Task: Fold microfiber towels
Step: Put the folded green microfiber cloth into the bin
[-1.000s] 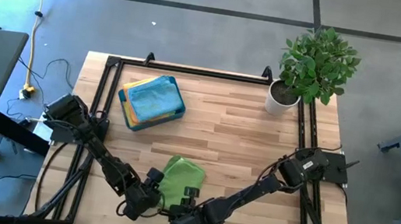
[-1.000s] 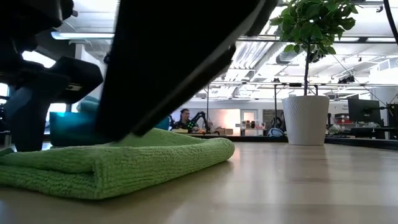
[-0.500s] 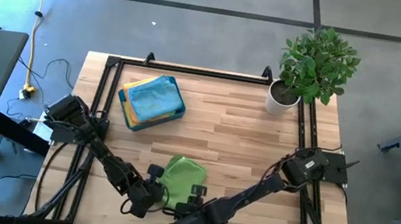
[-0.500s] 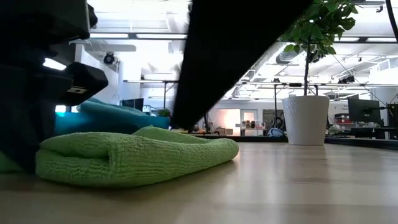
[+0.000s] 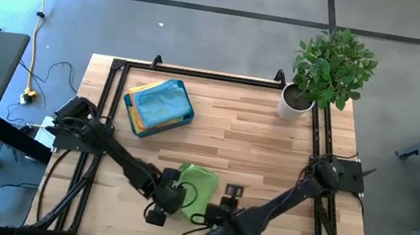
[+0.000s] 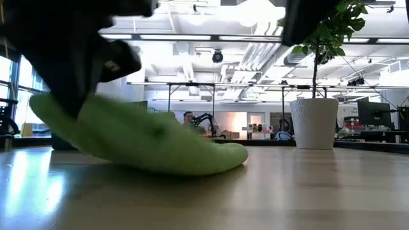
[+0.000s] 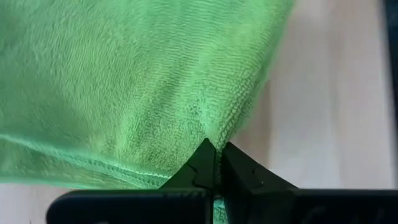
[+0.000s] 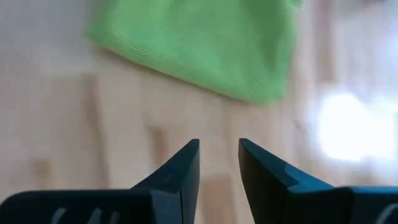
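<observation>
While left tool pinches green towel, plant well apart.

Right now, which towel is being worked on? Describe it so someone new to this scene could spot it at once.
On the wooden table, look to the near edge, opposite the potted plant. The lime green towel lies there between the two arms, pinched by the left gripper, with the right gripper open beside it. Unlike the blue-topped towel stack in the far left corner, it lies alone and is green.
</observation>
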Motion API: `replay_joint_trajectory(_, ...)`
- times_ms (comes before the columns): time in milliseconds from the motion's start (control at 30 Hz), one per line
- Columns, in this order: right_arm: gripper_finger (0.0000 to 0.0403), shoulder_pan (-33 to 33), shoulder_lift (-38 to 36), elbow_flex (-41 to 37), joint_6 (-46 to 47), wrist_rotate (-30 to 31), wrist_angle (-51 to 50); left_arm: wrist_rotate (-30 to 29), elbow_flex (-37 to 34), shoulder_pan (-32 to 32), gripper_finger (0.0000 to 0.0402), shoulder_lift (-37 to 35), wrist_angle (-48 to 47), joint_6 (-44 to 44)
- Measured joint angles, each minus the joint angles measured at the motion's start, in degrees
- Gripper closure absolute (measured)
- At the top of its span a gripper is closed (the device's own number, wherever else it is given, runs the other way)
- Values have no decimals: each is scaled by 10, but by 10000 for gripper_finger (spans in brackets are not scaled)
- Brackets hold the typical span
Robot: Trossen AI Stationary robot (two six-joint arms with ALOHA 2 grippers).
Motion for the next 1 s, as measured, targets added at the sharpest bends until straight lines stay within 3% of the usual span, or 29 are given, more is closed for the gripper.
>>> replay_joint_trajectory(200, 300, 18, -36, 0, 93, 45, -145, 154, 56, 62, 401, -2, -13, 13)
replay_joint_trajectory(333, 300, 41, -84, -45, 122, 76, -122, 225, 88, 109, 401, -2, -20, 5)
replay_joint_trajectory(467, 300, 57, -164, -155, 219, 91, -113, 227, 128, 161, 401, -2, -52, -2)
replay_joint_trajectory(567, 300, 74, -237, -254, 273, 93, -32, 222, 149, 204, 401, -3, -60, -19)
replay_joint_trajectory(800, 300, 94, -351, -441, 282, 135, 192, 187, 191, 307, 402, -3, -56, -91)
replay_joint_trajectory(1000, 300, 87, -376, -522, 280, 135, 273, 140, 222, 391, 401, -3, -40, -131)
